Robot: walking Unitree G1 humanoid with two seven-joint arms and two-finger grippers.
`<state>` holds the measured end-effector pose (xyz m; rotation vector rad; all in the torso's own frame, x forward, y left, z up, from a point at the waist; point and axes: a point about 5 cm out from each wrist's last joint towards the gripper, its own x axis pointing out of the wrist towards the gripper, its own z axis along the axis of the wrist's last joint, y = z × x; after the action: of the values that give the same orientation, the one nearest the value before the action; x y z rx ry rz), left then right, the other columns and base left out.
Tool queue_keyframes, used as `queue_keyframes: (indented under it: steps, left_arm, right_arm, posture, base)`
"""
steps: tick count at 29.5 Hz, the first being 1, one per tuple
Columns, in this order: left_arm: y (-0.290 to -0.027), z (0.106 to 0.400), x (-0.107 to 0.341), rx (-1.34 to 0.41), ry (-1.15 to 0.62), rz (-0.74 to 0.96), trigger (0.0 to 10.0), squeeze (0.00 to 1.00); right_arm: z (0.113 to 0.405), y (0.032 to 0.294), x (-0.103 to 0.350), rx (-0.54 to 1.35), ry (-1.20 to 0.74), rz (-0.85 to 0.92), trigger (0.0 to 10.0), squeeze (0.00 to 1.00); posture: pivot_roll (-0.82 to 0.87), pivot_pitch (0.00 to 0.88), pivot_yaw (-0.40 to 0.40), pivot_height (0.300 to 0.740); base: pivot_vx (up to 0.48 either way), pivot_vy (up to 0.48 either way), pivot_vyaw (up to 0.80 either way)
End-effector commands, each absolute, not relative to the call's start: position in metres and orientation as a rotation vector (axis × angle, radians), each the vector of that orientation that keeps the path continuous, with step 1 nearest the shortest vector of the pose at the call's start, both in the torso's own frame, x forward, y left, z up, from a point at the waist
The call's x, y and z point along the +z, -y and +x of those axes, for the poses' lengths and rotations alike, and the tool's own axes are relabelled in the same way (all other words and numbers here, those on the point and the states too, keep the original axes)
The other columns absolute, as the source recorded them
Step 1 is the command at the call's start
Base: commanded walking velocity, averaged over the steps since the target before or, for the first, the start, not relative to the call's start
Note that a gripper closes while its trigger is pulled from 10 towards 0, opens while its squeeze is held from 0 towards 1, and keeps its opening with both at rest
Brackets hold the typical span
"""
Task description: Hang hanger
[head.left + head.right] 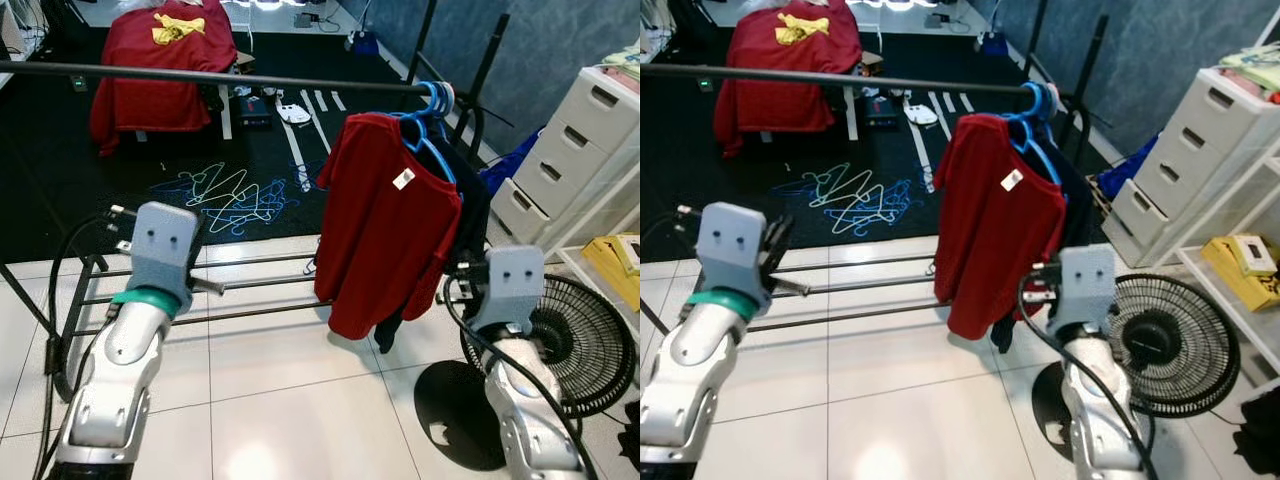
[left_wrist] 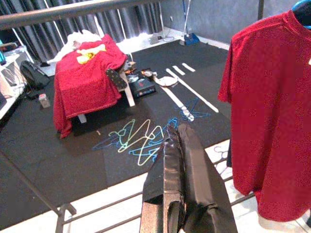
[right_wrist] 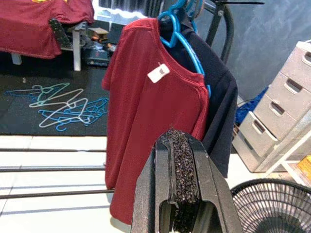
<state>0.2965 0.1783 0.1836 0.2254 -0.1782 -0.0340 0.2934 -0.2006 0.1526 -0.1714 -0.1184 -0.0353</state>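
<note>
From the head, a red shirt (image 1: 385, 220) hung on a blue hanger (image 1: 432, 128) at the rail's (image 1: 200, 76) right end. At the wrists, the left gripper (image 2: 176, 160) and right gripper (image 3: 179, 165) were clenched, empty.

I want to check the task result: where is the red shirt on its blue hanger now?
The red shirt hangs on a blue hanger at the right end of the black rail, directly before a dark garment, above the fan.
</note>
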Motion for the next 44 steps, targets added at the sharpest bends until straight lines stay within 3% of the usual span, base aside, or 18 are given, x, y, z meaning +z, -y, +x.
queue_keyframes:
  steps: [1,44]
  left_arm:
    - [-0.178,0.295,0.181,-0.039,0.163,0.22,10.0,0.0]
    - [-0.163,0.302,0.189,-0.052,0.193,0.146,10.0,0.0]
  right_arm:
    - [0.293,0.201,0.151,-0.016,0.108,-0.182,10.0,0.0]
    - [0.299,0.191,0.149,-0.027,0.103,-0.145,10.0,0.0]
  posture:
    - [0.0,0.025,-0.003,0.74]
    - [-0.02,0.013,-0.008,0.74]
  base:
    - [0.0,0.0,0.0]
    - [0.333,0.0,0.0]
